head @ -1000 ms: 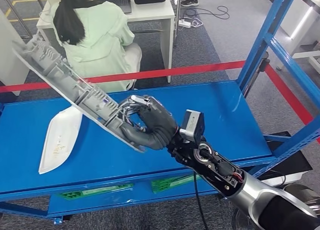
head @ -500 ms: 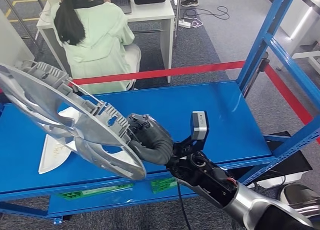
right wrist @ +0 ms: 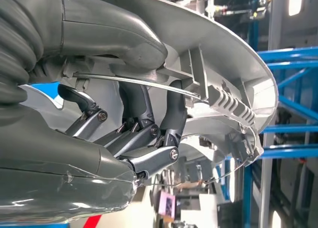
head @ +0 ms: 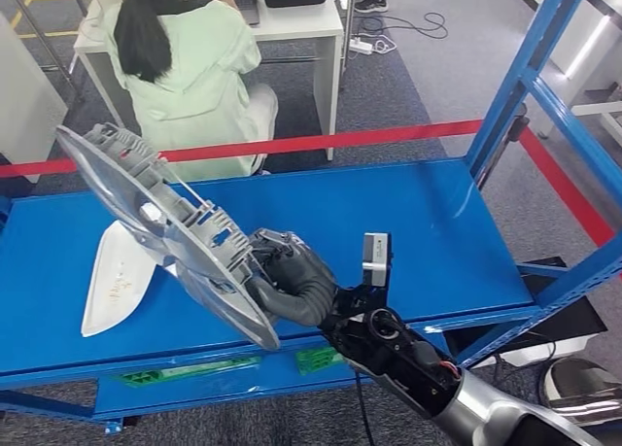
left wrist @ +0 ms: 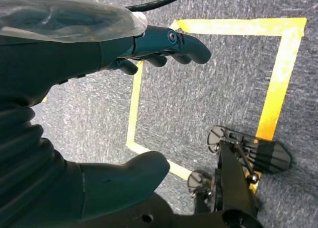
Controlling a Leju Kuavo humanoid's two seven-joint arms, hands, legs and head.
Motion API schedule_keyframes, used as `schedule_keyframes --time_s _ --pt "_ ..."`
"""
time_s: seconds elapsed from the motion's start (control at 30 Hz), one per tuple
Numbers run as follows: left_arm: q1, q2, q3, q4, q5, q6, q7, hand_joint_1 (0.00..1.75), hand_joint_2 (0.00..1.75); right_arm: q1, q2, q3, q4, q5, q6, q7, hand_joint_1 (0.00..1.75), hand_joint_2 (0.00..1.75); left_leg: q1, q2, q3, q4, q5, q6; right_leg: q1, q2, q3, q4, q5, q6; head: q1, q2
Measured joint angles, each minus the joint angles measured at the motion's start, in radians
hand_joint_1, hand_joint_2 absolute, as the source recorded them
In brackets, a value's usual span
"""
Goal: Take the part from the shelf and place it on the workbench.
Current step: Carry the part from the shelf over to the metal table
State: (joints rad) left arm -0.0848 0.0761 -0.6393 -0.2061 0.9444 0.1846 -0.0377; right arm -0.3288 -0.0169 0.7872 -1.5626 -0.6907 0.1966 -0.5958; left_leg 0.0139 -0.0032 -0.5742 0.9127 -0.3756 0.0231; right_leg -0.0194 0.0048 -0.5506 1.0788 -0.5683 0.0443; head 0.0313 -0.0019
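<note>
My right hand [head: 290, 279] grips a large grey plastic part [head: 165, 227] by its near end, holding it tilted above the blue shelf deck [head: 411, 227]. The part is long and curved, with ribs and a thin wire on its inner side. In the right wrist view my fingers [right wrist: 150, 133] wrap round the edge of the part [right wrist: 225, 64], thumb on the inner face. My left hand [left wrist: 112, 54] hangs over grey carpet with its fingers close together and nothing in it.
A second white curved part [head: 118, 276] lies flat on the deck at the left. Blue shelf uprights [head: 525, 72] rise at the right. Behind a red barrier tape [head: 366, 137] a person [head: 194, 67] in a pale green top sits at a white desk [head: 300, 23].
The part has swung in my right hand from an edge-on slant to showing its broad curved face, and my right arm has drawn back toward me and lower.
</note>
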Motion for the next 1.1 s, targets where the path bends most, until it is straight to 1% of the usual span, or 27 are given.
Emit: schedule_keyframes --time_s 0.03,0.07,0.1,0.13,0.2,0.23,0.27,0.3,0.37,0.4,0.43,0.47,0.53,0.57,0.6,0.63,0.67,0.73,0.77,0.8,0.87,0.9,0.93,0.97,1.03,1.07,1.1 --pt "0.000 0.000 -0.003 0.000 0.002 0.000 0.002 0.00 1.75 0.007 0.000 -0.004 0.000 0.003 -0.003 0.000 1.75 1.75 0.000 0.001 -0.001 0.000 0.000 0.001 0.000 0.000 -0.031 0.072 -0.033 0.002 0.004 0.000" --pt "0.000 0.001 -0.006 0.000 0.005 0.001 0.003 0.00 1.75 0.014 0.000 -0.008 0.002 0.004 -0.005 0.000 1.75 1.75 -0.001 0.001 -0.001 0.001 0.000 0.000 -0.001 0.000 -0.053 0.125 -0.050 0.004 0.007 0.000" --pt "0.000 0.001 -0.008 0.000 0.008 0.002 0.004 0.00 1.75 0.019 0.000 -0.010 0.004 0.005 -0.007 0.000 1.75 1.75 -0.001 0.001 -0.002 0.001 0.001 0.000 -0.003 0.000 -0.059 0.144 -0.046 0.006 0.010 0.000" --pt "0.000 0.002 -0.010 0.000 0.011 0.003 0.004 0.00 1.75 0.022 0.000 -0.012 0.006 0.005 -0.008 0.000 1.75 1.75 0.000 0.001 -0.003 0.003 0.001 -0.002 -0.007 0.000 -0.046 0.122 -0.024 0.008 0.012 0.000" --pt "0.000 0.003 -0.013 0.000 0.014 0.004 0.005 0.00 1.75 0.023 0.000 -0.015 0.010 0.004 -0.008 0.000 1.75 1.75 0.002 0.000 -0.007 0.011 0.002 -0.011 -0.015 -0.002 0.022 -0.011 0.039 0.013 0.015 0.000" --pt "0.000 0.004 -0.014 0.000 0.014 0.004 0.005 0.00 1.75 0.023 0.000 -0.016 0.012 0.003 -0.008 0.000 1.75 1.75 0.003 -0.002 -0.010 0.015 0.003 -0.018 -0.016 0.001 0.051 -0.068 0.064 0.012 0.017 0.000" --pt "0.000 0.006 -0.015 0.000 0.015 0.004 0.005 0.00 1.75 0.023 0.000 -0.018 0.013 0.002 -0.007 -0.002 1.75 1.75 0.002 -0.004 -0.013 0.020 0.005 -0.026 -0.015 0.005 0.068 -0.105 0.077 0.008 0.018 0.000" --pt "-0.001 0.008 -0.016 0.000 0.015 0.004 0.005 0.00 1.75 0.024 0.000 -0.019 0.014 0.001 -0.007 -0.002 1.75 1.75 0.001 -0.005 -0.017 0.024 0.009 -0.034 -0.013 0.008 0.071 -0.118 0.080 0.002 0.017 0.000" --pt "0.000 0.009 -0.017 0.000 0.015 0.004 0.005 0.00 1.75 0.026 0.000 -0.021 0.017 -0.001 -0.006 -0.003 1.75 1.75 0.004 -0.007 -0.025 0.026 0.018 -0.048 -0.009 0.011 0.056 -0.114 0.089 -0.017 0.008 0.000" --pt "0.001 0.009 -0.017 0.000 0.015 0.004 0.005 0.00 1.75 0.026 0.000 -0.022 0.018 -0.003 -0.005 -0.003 1.75 1.75 0.008 -0.006 -0.034 0.034 0.011 -0.054 -0.008 0.010 0.048 -0.114 0.095 -0.028 0.002 0.000" --pt "0.002 0.008 -0.018 0.000 0.015 0.004 0.005 0.00 1.75 0.026 0.000 -0.022 0.018 -0.005 -0.005 -0.004 1.75 1.75 0.010 -0.005 -0.048 0.058 -0.015 -0.058 -0.006 0.008 0.038 -0.115 0.104 -0.038 -0.004 0.000" --pt "0.003 0.008 -0.018 0.000 0.015 0.004 0.005 0.00 1.75 0.026 0.001 -0.023 0.019 -0.007 -0.005 -0.004 1.75 1.75 0.012 -0.004 -0.069 0.106 -0.056 -0.060 -0.005 0.007 0.026 -0.117 0.114 -0.047 -0.010 0.000" --pt "0.002 0.007 -0.018 0.000 0.015 0.004 0.005 0.00 1.75 0.026 0.001 -0.025 0.020 -0.010 -0.005 -0.004 1.75 1.75 0.011 -0.002 -0.120 0.249 -0.156 -0.060 0.001 0.005 0.002 -0.116 0.132 -0.057 -0.020 0.000" --pt "0.001 0.007 -0.018 0.000 0.015 0.004 0.005 0.00 1.75 0.027 0.001 -0.026 0.022 -0.010 -0.005 -0.005 1.75 1.75 0.010 -0.003 -0.135 0.311 -0.185 -0.060 0.005 0.005 -0.010 -0.116 0.141 -0.059 -0.023 0.000" --pt "0.001 0.007 -0.018 0.000 0.015 0.004 0.005 0.00 1.75 0.027 0.001 -0.026 0.024 -0.010 -0.005 -0.004 1.75 1.75 0.009 -0.003 -0.134 0.344 -0.194 -0.058 0.008 0.004 -0.021 -0.116 0.149 -0.059 -0.024 0.000" --pt "0.001 0.007 -0.018 0.000 0.015 0.004 0.005 0.00 1.75 0.027 0.001 -0.026 0.025 -0.010 -0.005 -0.004 1.75 1.75 0.008 -0.003 -0.114 0.336 -0.182 -0.054 0.011 0.004 -0.032 -0.115 0.157 -0.059 -0.024 0.000" --pt "0.001 0.007 -0.018 0.000 0.015 0.004 0.005 0.00 1.75 0.027 0.001 -0.027 0.027 -0.010 -0.005 -0.004 1.75 1.75 0.005 -0.003 -0.074 0.291 -0.160 -0.048 0.013 0.005 -0.042 -0.115 0.165 -0.059 -0.025 0.000" --pt "-0.002 0.008 -0.018 0.000 0.015 0.004 0.005 0.00 1.75 0.027 0.002 -0.027 0.027 -0.010 -0.005 -0.004 1.75 1.75 -0.004 -0.003 0.038 0.134 -0.126 -0.035 0.015 0.005 -0.057 -0.114 0.180 -0.054 -0.025 0.000" --pt "-0.004 0.010 -0.018 0.000 0.015 0.004 0.005 0.00 1.75 0.027 0.002 -0.028 0.027 -0.010 -0.005 -0.004 1.75 1.75 -0.009 -0.003 0.079 0.073 -0.119 -0.029 0.015 0.005 -0.060 -0.115 0.187 -0.050 -0.024 0.000" --pt "-0.006 0.011 -0.018 0.000 0.015 0.004 0.005 0.00 1.75 0.027 0.002 -0.028 0.027 -0.010 -0.005 -0.004 1.75 1.75 -0.014 -0.004 0.104 0.034 -0.118 -0.023 0.015 0.004 -0.061 -0.116 0.195 -0.045 -0.023 0.000" --pt "-0.008 0.011 -0.018 0.000 0.015 0.004 0.005 0.00 1.75 0.026 0.002 -0.029 0.028 -0.009 -0.003 -0.007 1.75 1.75 -0.018 -0.004 0.104 0.017 -0.107 -0.013 0.014 0.003 -0.063 -0.121 0.210 -0.033 -0.020 0.000" --pt "-0.008 0.011 -0.018 0.000 0.015 0.003 0.005 0.00 1.75 0.026 0.002 -0.030 0.029 -0.008 -0.001 -0.009 1.75 1.75 -0.017 -0.002 0.100 0.013 -0.099 -0.007 0.012 0.003 -0.067 -0.118 0.208 -0.028 -0.021 0.000" --pt "-0.009 0.010 -0.018 0.000 0.015 0.002 0.005 0.00 1.75 0.026 0.002 -0.030 0.030 -0.008 0.002 -0.010 1.75 1.75 -0.015 0.000 0.093 0.010 -0.089 -0.001 0.012 0.003 -0.075 -0.103 0.189 -0.023 -0.020 0.000" --pt "-0.009 0.010 -0.018 0.000 0.015 0.002 0.005 0.00 1.75 0.026 0.002 -0.031 0.031 -0.006 0.005 -0.012 1.75 1.75 -0.012 0.001 0.085 0.006 -0.078 0.005 0.011 0.003 -0.088 -0.067 0.151 -0.020 -0.018 0.000" --pt "-0.008 0.010 -0.018 0.000 0.016 0.001 0.005 0.00 1.75 0.026 0.002 -0.031 0.035 0.001 0.010 -0.013 1.75 1.75 -0.012 0.001 0.061 0.006 -0.058 0.012 0.010 0.002 -0.123 0.060 0.046 -0.013 -0.012 0.000" --pt "-0.007 0.010 -0.018 0.000 0.017 0.001 0.005 0.00 1.75 0.027 0.002 -0.031 0.037 0.005 0.013 -0.012 1.75 1.75 -0.012 -0.002 0.047 0.007 -0.048 0.012 0.010 0.002 -0.135 0.127 0.010 -0.011 -0.010 0.000" --pt "-0.007 0.010 -0.018 0.000 0.018 0.001 0.005 0.00 1.75 0.027 0.002 -0.031 0.040 0.009 0.015 -0.011 1.75 1.75 -0.013 -0.005 0.032 0.008 -0.037 0.011 0.010 0.002 -0.136 0.171 -0.003 -0.009 -0.008 0.000"
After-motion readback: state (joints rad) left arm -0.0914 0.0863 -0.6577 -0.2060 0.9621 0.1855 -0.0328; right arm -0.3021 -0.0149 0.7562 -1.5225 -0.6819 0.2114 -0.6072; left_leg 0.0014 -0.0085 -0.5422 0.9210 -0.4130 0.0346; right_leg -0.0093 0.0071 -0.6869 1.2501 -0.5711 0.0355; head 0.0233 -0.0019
